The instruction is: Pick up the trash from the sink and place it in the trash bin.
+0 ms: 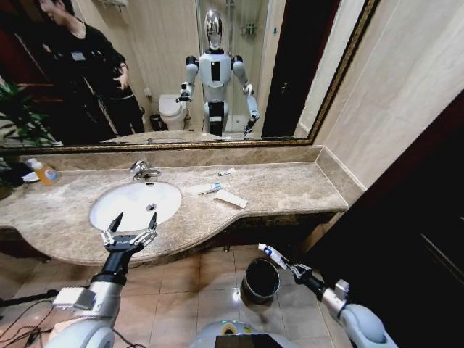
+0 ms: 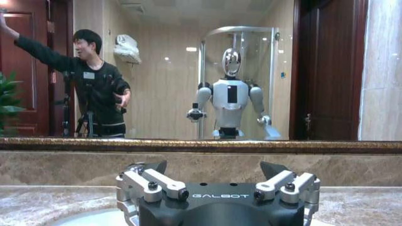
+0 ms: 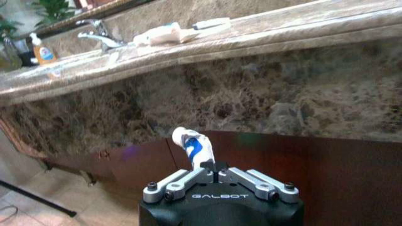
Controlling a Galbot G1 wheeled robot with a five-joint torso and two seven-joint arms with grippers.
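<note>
My right gripper (image 1: 288, 267) is shut on a small white tube with blue marks (image 1: 273, 254), one piece of the trash, held low beside the counter front. The tube (image 3: 193, 146) sticks out past the closed fingers of that gripper (image 3: 217, 170). It hangs just above the right rim of the black trash bin (image 1: 261, 280) on the floor. More trash lies on the counter right of the sink (image 1: 116, 210): a small tube (image 1: 226, 172), another tube (image 1: 211, 188) and a flat white packet (image 1: 230, 199). My left gripper (image 1: 131, 225) stands open over the sink's front rim, holding nothing.
A chrome faucet (image 1: 143, 170) stands behind the basin and an orange soap bottle (image 1: 46, 172) at the counter's far left. The marble counter edge (image 3: 264, 47) overhangs right ahead of the right gripper. A wall closes the right side. Tiled floor surrounds the bin.
</note>
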